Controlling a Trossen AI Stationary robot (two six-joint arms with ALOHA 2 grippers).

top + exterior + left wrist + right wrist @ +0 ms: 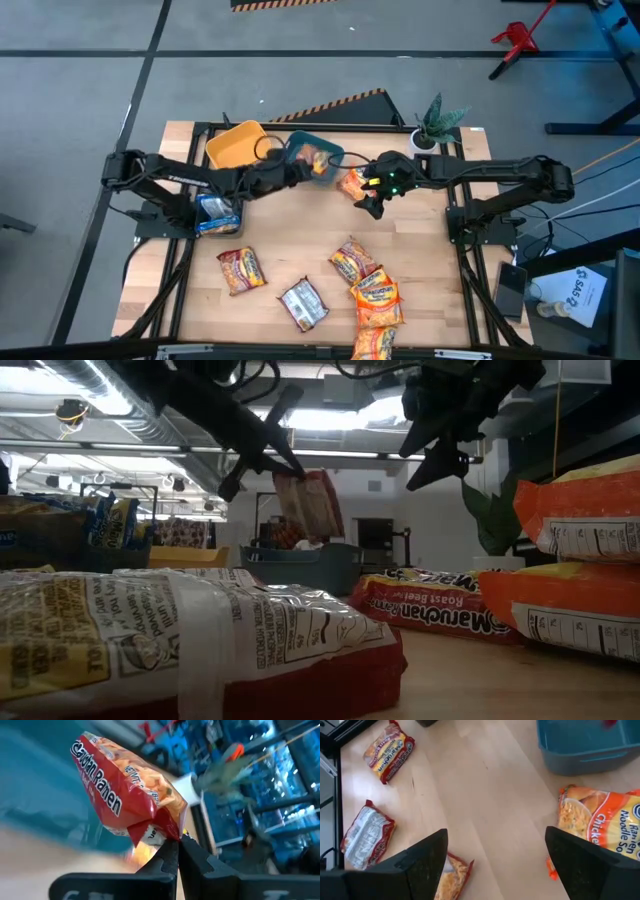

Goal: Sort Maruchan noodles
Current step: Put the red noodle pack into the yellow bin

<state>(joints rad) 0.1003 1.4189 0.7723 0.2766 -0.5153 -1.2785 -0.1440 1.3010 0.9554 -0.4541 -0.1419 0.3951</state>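
- Wooden worktop (300,250) is carrying scattered Maruchan noodles (368,295) toward five o'clock.
- Left gripper (305,170) is pinching a red packet (125,795) over the teal bin (300,148).
- Right gripper (372,205) is hanging wide open, empty, beside an orange packet (600,822).

Ten noodle packets are counted in the high view. Four are red: the held red packet (319,160), a flat red packet (240,268), a silver-faced red packet (303,303) and a red packet at the top of the orange pile. Four are orange: a lone orange packet (355,183) and three orange packets (376,295) lying together. Two blue packets are seen; whether more lie under them cannot be told. Three bins are counted, a yellow bin (237,143), a teal bin (300,142) and a dark grey bin. One potted plant (433,124) is counted. Two grippers are counted, the left gripper (300,168) and the right gripper (372,207)
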